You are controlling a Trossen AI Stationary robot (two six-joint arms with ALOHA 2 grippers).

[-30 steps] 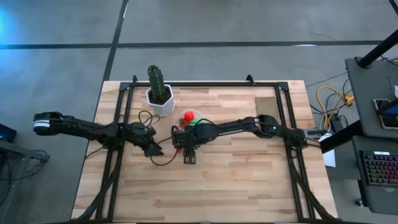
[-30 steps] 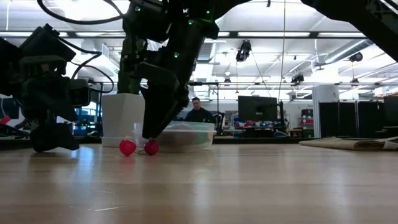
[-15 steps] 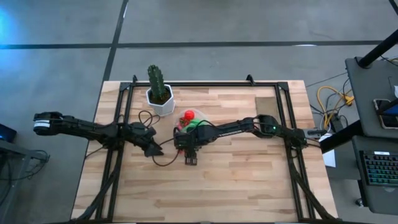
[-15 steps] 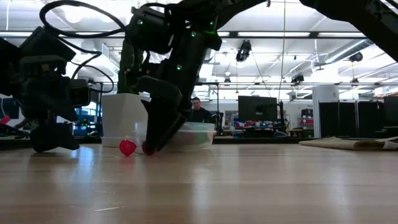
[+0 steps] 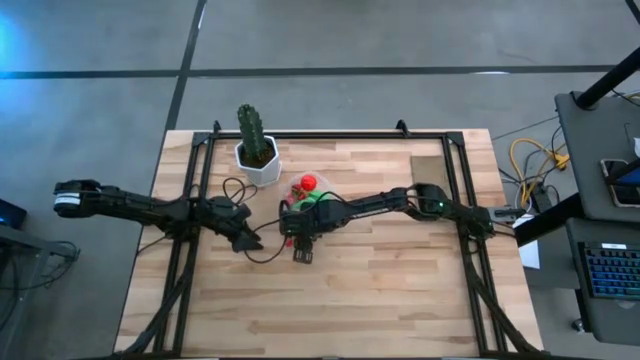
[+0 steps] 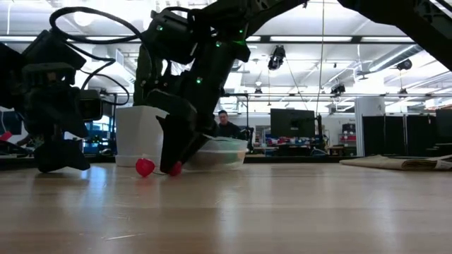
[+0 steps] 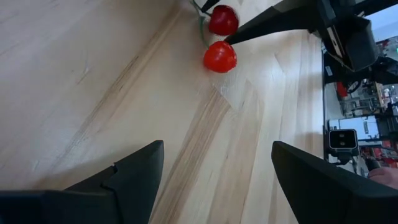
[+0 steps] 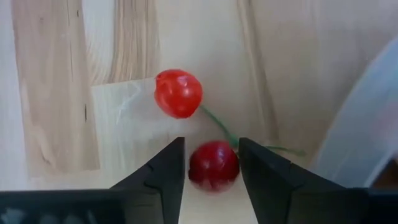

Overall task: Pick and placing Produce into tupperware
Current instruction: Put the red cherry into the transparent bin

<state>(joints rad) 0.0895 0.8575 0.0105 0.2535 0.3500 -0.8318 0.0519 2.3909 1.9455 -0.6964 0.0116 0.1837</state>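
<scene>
1. Big open workshop behind the table (image 6: pixel 282 204): ceiling lights, monitors, a person sitting way back (image 6: pixel 224 125). The table itself is light wood planks with a black frame around it.
2. Far left, my left gripper (image 5: pixel 246 240) sits low over the wood, not doing anything. Its fingers (image 7: pixel 124 180) are spread wide with nothing between them, and its camera looks across the boards at the cherries.
3. Next over, toward the back, there's a cactus (image 5: pixel 250 126) in a white pot (image 5: pixel 260 160). Not part of the job.
4. Middle of the table: two red cherries joined by a thin green stem. One cherry (image 8: pixel 178 93) lies loose on the wood; the other cherry (image 8: pixel 214 165) is right between my right gripper's (image 8: pixel 211 163) fingertips. Those fingers (image 8: pixel 163 168) are still apart, one on each side of it, and I can't tell if they're actually touching it.
5. In the low view that gripper (image 6: pixel 173 159) is down at the table, tips at the surface, with the loose cherry (image 6: pixel 145 167) just beside it.
6. Just behind sits the tupperware (image 6: pixel 222 154), clear and upright. From above I can see a red ball (image 5: pixel 309 182) and green pieces (image 5: pixel 318 197) in it.
7. My right arm stretches off to its base on the right.
</scene>
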